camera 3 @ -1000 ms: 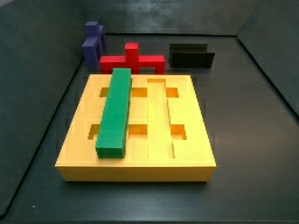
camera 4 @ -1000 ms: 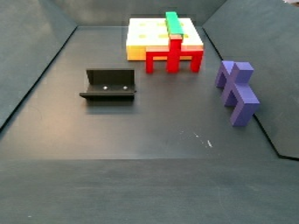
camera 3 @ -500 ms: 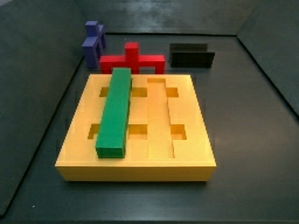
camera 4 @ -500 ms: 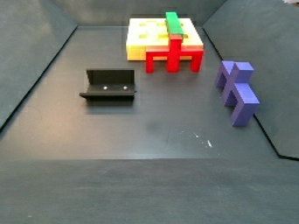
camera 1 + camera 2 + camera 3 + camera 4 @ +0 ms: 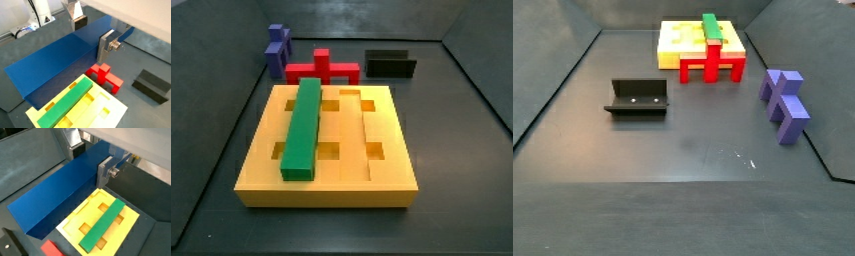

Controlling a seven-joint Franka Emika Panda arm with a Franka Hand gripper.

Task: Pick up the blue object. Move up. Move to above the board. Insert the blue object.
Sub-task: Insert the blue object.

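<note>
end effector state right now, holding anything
End effector: shut on the blue object, held high above the board in both wrist views; out of frame in both side views.

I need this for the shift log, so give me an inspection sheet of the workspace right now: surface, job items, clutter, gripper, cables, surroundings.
Surface: dark floor, bare in the middle.
Blue object: held between the gripper's fingers in both wrist views, above the board; not in either side view.
Board: yellow, flat on the floor, a green bar lying in one groove; other grooves free.
Clutter: red piece beyond the board, purplish-blue stepped block, fixture.
Gripper: shut on the blue object, seen only in wrist views.
Cables: black, by the white robot arm in one wrist view.
Surroundings: dark walls around the floor.
</note>
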